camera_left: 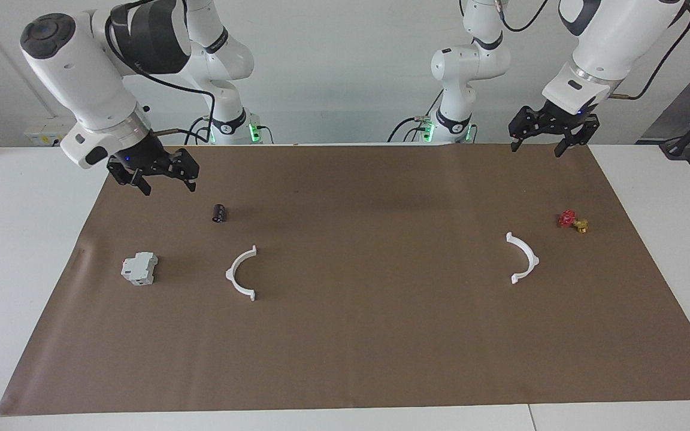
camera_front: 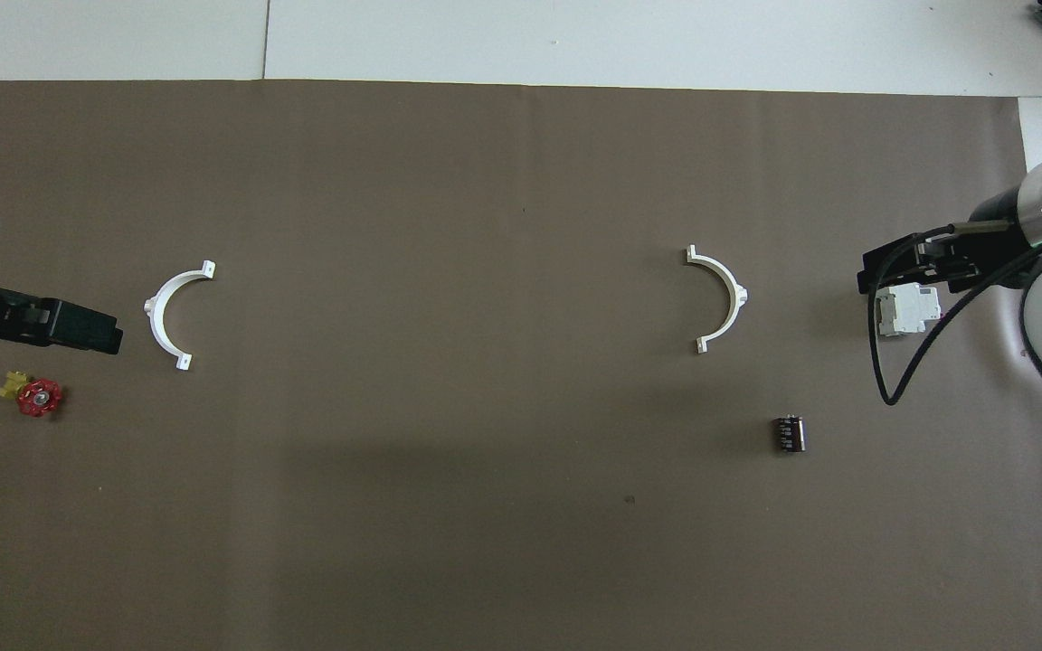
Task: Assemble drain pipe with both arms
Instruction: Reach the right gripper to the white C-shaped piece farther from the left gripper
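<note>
Brown paper mat [camera_left: 345, 347] covers the desk [camera_left: 21, 251]. Two white plastic half-ring pieces lie well apart: one [camera_left: 241, 273] toward the right arm's end, between the light-grey boxy block [camera_left: 139, 268] and the mat's middle, with the small dark cylinder [camera_left: 218, 212] nearer the robots; the other [camera_left: 523, 257] toward the left arm's end, near the red-and-gold valve-like piece [camera_left: 572, 221].

A robotics lab: two white arms [camera_left: 93, 90] bolted at a paper-covered table [camera_left: 21, 269].
</note>
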{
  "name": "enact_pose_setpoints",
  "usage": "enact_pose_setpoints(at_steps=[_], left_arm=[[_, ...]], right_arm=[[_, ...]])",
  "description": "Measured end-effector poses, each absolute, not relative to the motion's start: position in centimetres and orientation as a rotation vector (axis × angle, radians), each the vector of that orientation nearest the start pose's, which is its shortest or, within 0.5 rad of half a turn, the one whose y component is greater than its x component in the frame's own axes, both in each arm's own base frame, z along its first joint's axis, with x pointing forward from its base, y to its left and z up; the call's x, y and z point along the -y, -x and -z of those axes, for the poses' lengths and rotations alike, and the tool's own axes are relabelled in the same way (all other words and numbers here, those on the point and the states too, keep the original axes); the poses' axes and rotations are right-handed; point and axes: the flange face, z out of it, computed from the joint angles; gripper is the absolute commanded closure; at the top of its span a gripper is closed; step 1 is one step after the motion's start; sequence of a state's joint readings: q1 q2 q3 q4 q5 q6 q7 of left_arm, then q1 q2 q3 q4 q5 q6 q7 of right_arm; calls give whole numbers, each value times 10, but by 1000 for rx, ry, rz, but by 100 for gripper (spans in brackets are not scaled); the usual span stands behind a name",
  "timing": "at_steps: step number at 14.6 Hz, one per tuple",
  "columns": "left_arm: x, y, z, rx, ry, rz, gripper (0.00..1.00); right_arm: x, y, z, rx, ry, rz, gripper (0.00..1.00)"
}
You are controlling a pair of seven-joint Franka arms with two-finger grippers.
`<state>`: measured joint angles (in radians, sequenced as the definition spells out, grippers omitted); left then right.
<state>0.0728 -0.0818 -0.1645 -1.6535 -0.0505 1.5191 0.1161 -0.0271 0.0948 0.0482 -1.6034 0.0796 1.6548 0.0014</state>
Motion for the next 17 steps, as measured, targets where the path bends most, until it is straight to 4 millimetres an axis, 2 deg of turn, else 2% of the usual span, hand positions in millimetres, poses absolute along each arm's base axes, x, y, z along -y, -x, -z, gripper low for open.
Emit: enact_pose_setpoints(at_steps=[2, 4, 6, 9, 13, 15, 17], left_arm=[[57, -520, -625, -329, 3161, -85, 0], [56, -520, -624, -328, 3161, -86, 0], [56, -520, -624, -327, 3162, -86, 0], [56, -520, -624, -327, 3161, -88, 0], [56, -520, -624, -327, 3161, -88, 0], [56, -520, -624, -327, 3161, -88, 0], [56, -520, -624, -327, 3161, -88, 0]], right_arm=[[-20, -596, -542, 8, 3053, -14, 0], [-29, -601, -509, 14, 3051, 45, 0], [-42, -601, -478, 19, 3051, 85, 0], [-54, -596, -450, 41, 3051, 98, 0], [-55, -605, -401, 115, 3051, 98, 0], [-55, -612, -374, 133, 3049, 152, 0], [-59, -611, -350, 138, 3047, 221, 0]])
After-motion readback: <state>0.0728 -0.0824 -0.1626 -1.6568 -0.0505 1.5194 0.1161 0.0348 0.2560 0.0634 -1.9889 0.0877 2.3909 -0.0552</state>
